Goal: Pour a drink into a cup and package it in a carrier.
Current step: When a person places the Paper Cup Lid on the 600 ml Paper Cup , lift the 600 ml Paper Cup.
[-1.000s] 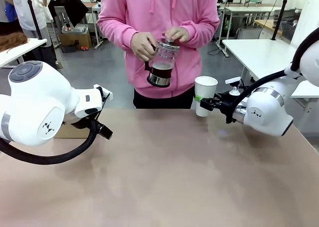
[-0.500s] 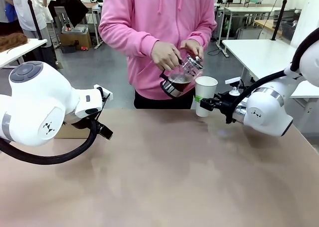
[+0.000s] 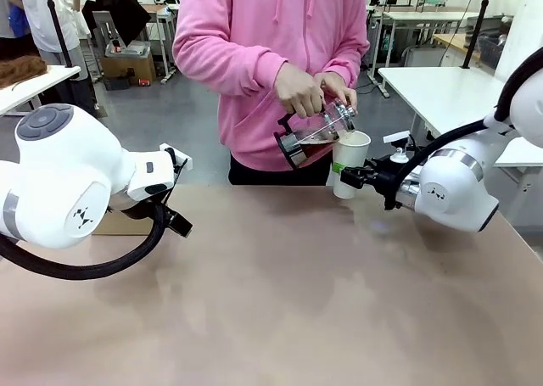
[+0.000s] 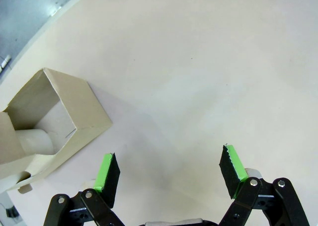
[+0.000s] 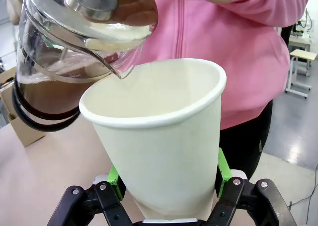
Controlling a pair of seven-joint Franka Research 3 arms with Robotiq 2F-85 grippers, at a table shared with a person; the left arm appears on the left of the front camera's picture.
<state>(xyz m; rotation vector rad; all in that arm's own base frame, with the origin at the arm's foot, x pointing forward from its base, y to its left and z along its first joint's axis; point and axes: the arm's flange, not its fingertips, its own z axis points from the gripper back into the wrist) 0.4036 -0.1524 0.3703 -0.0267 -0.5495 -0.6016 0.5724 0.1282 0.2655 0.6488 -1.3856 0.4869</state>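
Note:
A person in a pink hoodie tilts the clear glass jug (image 3: 310,135) with both hands, its spout over the rim of the white paper cup (image 3: 349,160). The dark reddish-brown drink (image 5: 45,93) sits low in the jug (image 5: 69,47), and I see no stream. The cup (image 5: 164,146) has no lid and its inside looks white. My right gripper (image 5: 169,177) is shut on the cup's lower half, also seen from the front (image 3: 344,176). My left gripper (image 4: 170,170) hangs open over bare table, right of the brown cardboard carrier (image 4: 74,112).
A pale rounded object (image 4: 35,140) sits in one carrier slot. A corner of the carrier (image 3: 119,225) shows behind my left arm (image 3: 68,182). The tan table (image 3: 280,301) spreads between the arms. White tables (image 3: 433,89) stand behind the person.
The person has moved the jug from chest height to the right and tipped it over the cup's rim. Neither arm has moved.

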